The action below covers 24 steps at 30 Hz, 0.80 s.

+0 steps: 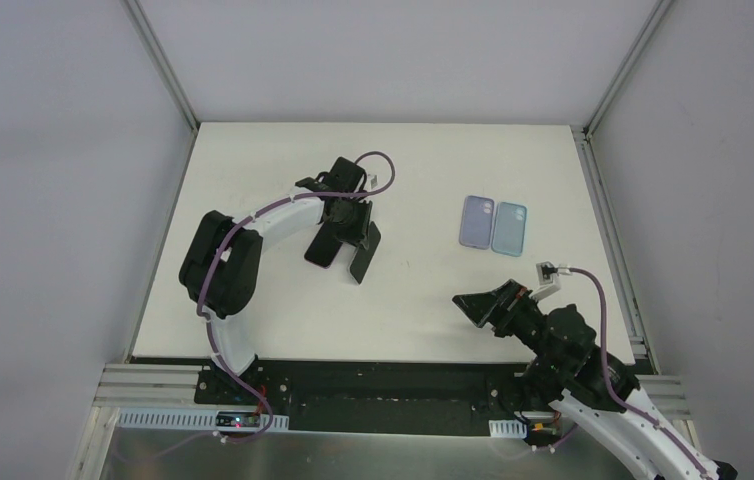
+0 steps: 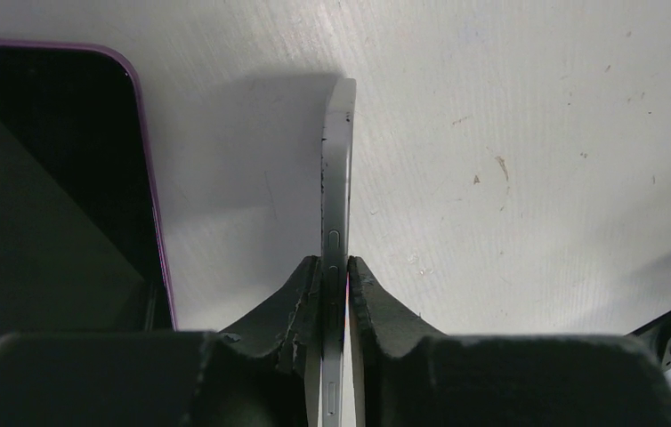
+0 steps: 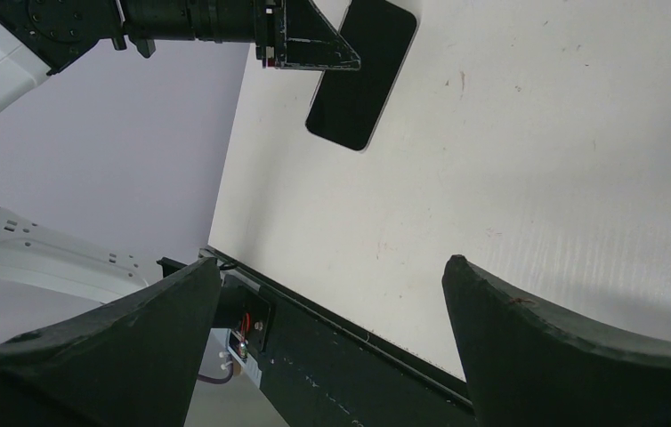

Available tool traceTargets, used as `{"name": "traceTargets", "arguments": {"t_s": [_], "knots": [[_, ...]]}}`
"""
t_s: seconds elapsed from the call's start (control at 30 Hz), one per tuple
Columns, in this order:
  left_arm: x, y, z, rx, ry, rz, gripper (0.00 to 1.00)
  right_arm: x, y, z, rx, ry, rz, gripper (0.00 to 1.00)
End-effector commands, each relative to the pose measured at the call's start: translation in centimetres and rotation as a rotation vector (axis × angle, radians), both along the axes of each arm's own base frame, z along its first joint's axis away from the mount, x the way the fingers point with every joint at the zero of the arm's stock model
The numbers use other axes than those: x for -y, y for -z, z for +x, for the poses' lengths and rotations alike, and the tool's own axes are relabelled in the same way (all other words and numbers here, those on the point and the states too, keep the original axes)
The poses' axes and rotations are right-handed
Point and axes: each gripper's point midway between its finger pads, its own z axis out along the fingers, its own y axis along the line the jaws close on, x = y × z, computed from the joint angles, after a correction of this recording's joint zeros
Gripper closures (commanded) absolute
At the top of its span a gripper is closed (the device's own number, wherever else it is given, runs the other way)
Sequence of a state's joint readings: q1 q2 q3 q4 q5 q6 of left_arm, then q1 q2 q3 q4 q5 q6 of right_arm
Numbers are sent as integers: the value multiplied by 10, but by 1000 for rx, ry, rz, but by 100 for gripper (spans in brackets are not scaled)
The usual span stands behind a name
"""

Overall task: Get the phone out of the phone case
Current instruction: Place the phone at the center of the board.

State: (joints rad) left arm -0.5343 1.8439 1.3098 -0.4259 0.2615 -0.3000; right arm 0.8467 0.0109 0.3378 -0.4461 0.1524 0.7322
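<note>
My left gripper [image 2: 335,260] is shut on a bare phone [image 2: 336,169], which stands edge-on with its silver side and buttons toward the camera. Only a thin sliver of light shows at the right finger [image 2: 376,298]. The phone's far end reaches down to the table. Left of it lies a dark slab with a purple rim, a second phone lying screen up. From above, the left gripper [image 1: 350,232] sits over the two phones. My right gripper [image 1: 475,303] [image 3: 332,276] is open and holds nothing.
A lavender case [image 1: 476,221] and a teal case [image 1: 509,229] lie side by side at the right of the white table [image 1: 413,160]. Aluminium rails frame the table, with grey walls beyond. The table's near edge [image 3: 359,334] runs right under the right gripper.
</note>
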Motion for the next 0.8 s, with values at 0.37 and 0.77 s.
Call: {"name": "traceTargets", "arguments": {"t_s": [0.37,0.77], "knots": [[-11,0,2,1,-26,7,76,6,-7,5,42,42,29,1],[-19,2,3,12,-39,34,69,8,-6,6,41,51,25,1]]}}
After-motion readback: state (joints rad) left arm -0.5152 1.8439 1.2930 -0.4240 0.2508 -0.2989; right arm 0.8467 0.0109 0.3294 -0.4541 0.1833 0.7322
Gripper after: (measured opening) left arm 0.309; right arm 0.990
